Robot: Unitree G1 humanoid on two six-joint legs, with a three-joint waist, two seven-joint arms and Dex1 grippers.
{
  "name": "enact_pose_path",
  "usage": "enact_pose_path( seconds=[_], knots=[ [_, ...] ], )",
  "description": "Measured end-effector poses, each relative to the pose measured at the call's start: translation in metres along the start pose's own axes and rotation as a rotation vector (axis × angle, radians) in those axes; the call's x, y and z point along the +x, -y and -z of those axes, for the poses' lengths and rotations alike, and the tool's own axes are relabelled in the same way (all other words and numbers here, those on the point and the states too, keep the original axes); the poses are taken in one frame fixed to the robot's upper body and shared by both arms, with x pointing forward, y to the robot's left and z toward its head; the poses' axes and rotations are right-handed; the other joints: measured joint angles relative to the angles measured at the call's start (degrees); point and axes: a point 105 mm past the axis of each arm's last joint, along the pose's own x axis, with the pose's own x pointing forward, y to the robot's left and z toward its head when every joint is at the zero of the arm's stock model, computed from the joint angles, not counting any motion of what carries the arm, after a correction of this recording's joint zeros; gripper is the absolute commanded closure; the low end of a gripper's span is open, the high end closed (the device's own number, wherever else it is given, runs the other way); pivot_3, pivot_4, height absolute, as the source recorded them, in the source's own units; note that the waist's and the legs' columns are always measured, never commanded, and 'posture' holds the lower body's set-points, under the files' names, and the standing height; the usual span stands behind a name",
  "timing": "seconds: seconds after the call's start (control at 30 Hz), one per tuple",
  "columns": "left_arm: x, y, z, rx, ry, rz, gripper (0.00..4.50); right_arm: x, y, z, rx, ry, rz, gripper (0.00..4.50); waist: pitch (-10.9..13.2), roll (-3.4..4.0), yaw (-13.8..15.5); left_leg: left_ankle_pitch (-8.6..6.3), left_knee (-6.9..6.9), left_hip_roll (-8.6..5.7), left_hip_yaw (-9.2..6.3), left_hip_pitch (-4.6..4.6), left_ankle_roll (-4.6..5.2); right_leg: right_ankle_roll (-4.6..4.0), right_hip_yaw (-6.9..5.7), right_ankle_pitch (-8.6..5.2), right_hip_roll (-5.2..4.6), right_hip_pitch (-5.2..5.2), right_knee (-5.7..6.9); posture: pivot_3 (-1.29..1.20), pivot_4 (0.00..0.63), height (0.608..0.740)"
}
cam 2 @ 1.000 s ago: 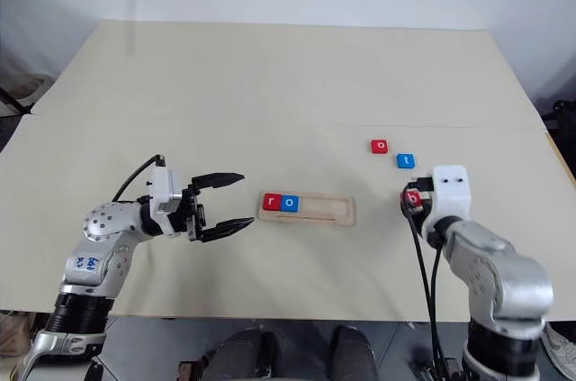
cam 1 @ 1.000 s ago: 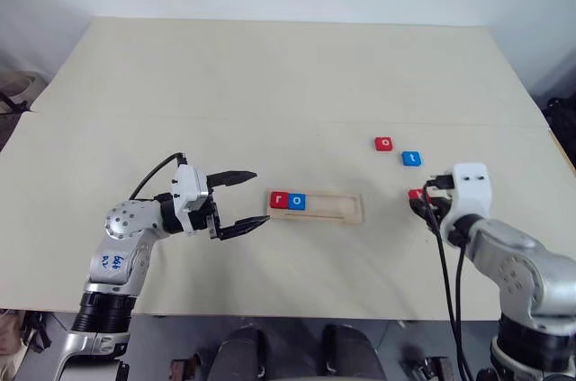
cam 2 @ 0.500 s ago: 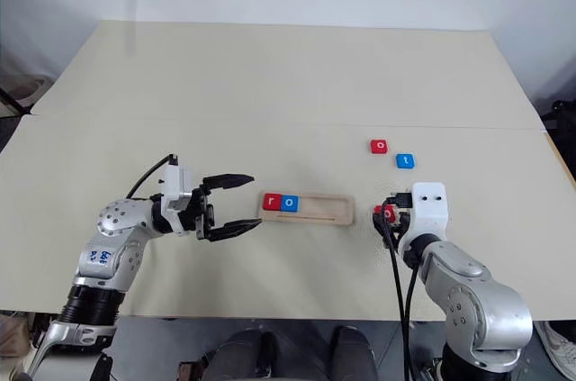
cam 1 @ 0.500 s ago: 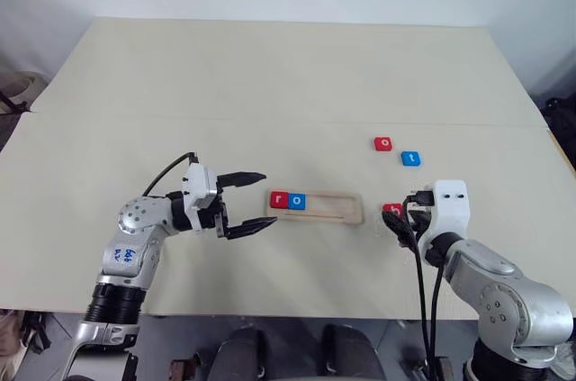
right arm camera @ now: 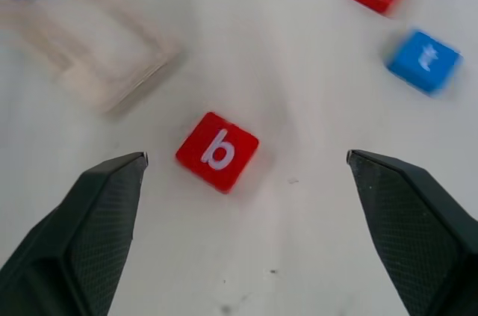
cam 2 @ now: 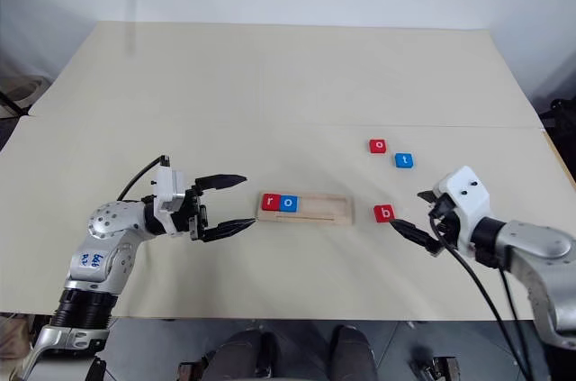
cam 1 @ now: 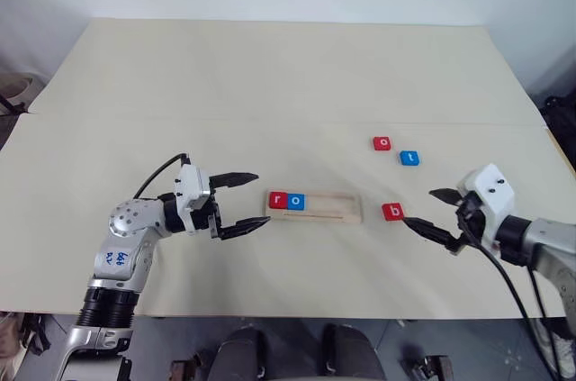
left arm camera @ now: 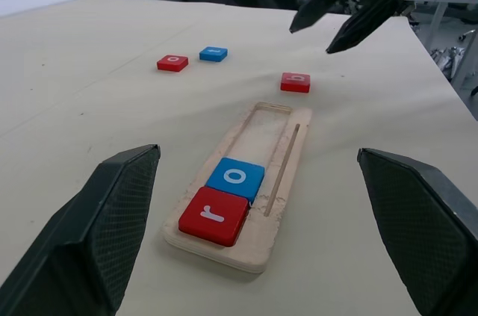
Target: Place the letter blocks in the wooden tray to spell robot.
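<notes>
The wooden tray [cam 1: 335,211] lies mid-table with a red r block [cam 1: 278,200] and a blue o block [cam 1: 297,202] at its left end. A red b block [cam 1: 392,212] lies flat on the table just right of the tray, also seen as the red b block [right arm camera: 217,151]. Farther back sit a red o block [cam 1: 383,143] and a blue t block [cam 1: 410,158]. My right gripper [cam 1: 434,211] is open, just right of the b block and apart from it. My left gripper [cam 1: 245,203] is open and empty, left of the tray.
The pale table [cam 1: 270,84] has a seam running across its middle. Its front edge lies close below both arms. Black cables trail from each wrist.
My right gripper has opened and let go of the red b block, which now lies right of the tray. That arm has drawn back to the right. The left arm kept still.
</notes>
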Motion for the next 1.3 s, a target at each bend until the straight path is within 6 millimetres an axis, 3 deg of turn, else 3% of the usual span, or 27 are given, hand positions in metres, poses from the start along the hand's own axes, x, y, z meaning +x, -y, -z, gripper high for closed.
enact_pose_path(
  seconds=[0.3,0.43,0.6,0.9,1.07,1.3],
  knots=[
    [-0.002,0.013,-0.001,0.045,-0.005,0.080,0.00,0.018,0.022,0.008,-0.334,-0.033,-0.346,0.03,0.0,-0.01,-0.1,0.01,0.11,0.03,-0.01,0.04,-0.01,0.01,-0.03,0.00,0.00,0.05,0.03,0.00,0.150,0.740],
    [0.000,0.019,-0.003,0.072,0.008,0.112,0.00,0.033,0.031,0.001,-0.376,-0.026,-0.386,0.03,0.0,-0.01,0.0,0.01,0.15,0.05,-0.04,0.03,-0.02,0.01,-0.07,0.00,0.00,0.07,0.05,0.00,0.150,0.740],
    [0.000,0.022,-0.006,0.086,0.008,0.116,0.00,0.047,0.027,0.012,-0.365,-0.038,-0.453,0.03,0.0,-0.01,0.0,0.01,0.15,0.03,-0.06,-0.02,-0.02,0.02,-0.09,0.01,-0.03,0.08,0.01,0.00,0.150,0.740],
    [-0.006,0.022,-0.007,0.080,-0.015,0.075,0.00,0.058,0.025,0.012,-0.366,-0.054,-0.515,3.02,0.0,0.00,-0.1,0.01,0.17,0.06,-0.08,0.00,-0.02,0.01,-0.09,0.01,-0.02,0.08,0.05,0.00,0.150,0.740],
    [-0.007,0.022,-0.006,0.073,-0.017,0.063,0.00,0.060,0.024,0.008,-0.334,-0.069,-0.526,3.03,0.0,0.01,-0.1,0.01,0.18,0.10,-0.08,0.00,-0.02,0.01,-0.09,0.01,-0.02,0.08,0.06,0.00,0.150,0.740],
    [-0.007,0.017,-0.006,0.082,-0.014,0.039,0.00,0.075,-0.003,-0.045,-0.304,0.019,-0.597,3.03,0.0,0.06,-0.1,0.02,0.18,0.23,-0.08,-0.01,-0.04,0.01,-0.09,0.01,0.02,0.04,0.10,0.00,0.150,0.740]
  ],
)
